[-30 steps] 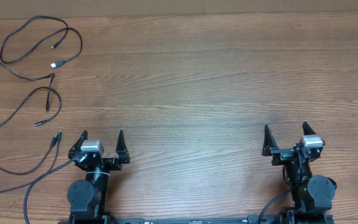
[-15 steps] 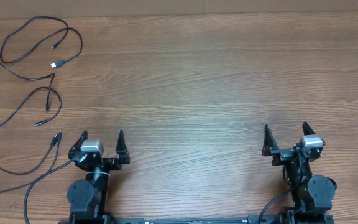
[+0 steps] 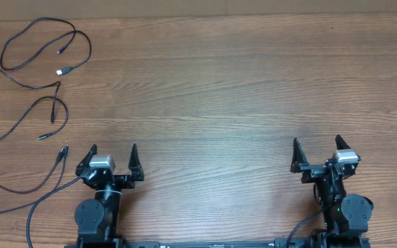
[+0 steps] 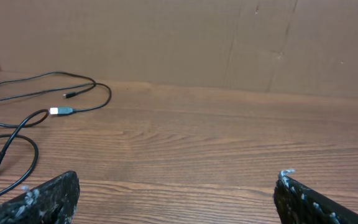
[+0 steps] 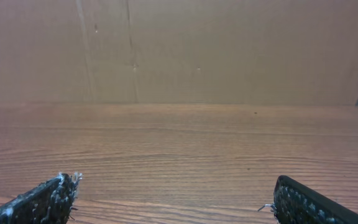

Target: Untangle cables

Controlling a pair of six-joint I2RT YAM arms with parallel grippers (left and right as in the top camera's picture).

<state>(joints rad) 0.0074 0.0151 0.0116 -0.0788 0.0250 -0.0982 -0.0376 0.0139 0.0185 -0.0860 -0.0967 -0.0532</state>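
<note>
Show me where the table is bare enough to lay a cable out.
Bare: the middle and right of the table, from the cables to the right edge, and the strip between the left gripper and right gripper. Crowded: the left side, where the cables loop down beside the left gripper.

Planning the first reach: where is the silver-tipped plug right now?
Overhead, the silver-tipped plug lies among the cables at the far left of the table, forward and left of the left end effector.

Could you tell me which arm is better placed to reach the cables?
Left, probably: the cables lie on its side, near the left arm; the right arm sits far across the table.
</note>
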